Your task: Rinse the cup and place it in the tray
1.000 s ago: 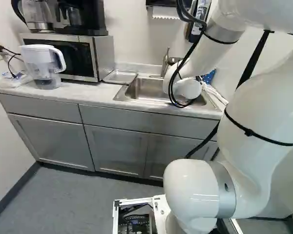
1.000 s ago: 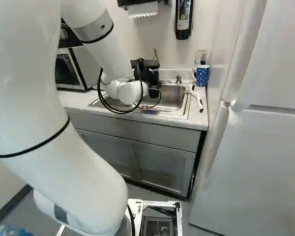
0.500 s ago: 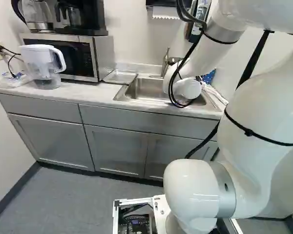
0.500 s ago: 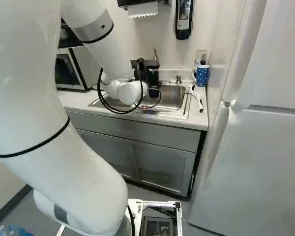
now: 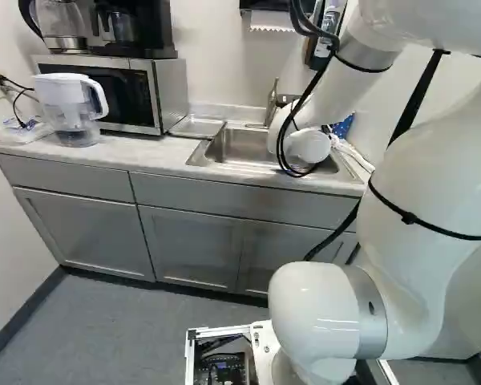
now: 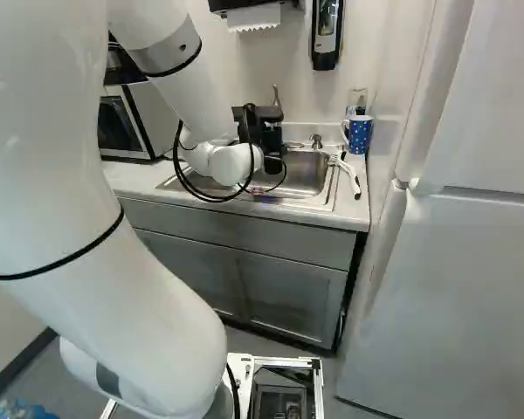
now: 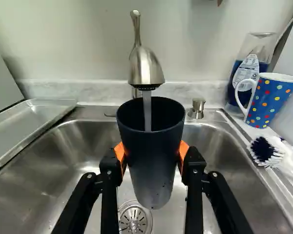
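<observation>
In the right base view my gripper hangs over the sink, its fingertips hidden behind the wrist and cables. The wrist view shows the gripper shut on a dark cup, an orange pad pressed to either side. The cup is upright, mouth up, above the drain. Water runs from the faucet into it. A shallow metal tray lies on the counter beside the sink; it also shows in the left base view as a tray.
Beside the sink stand a polka-dot mug, a soap bottle and a scrub brush. A soap pump rises at the sink's back rim. Past the tray are a microwave and a water pitcher. A refrigerator stands at the right.
</observation>
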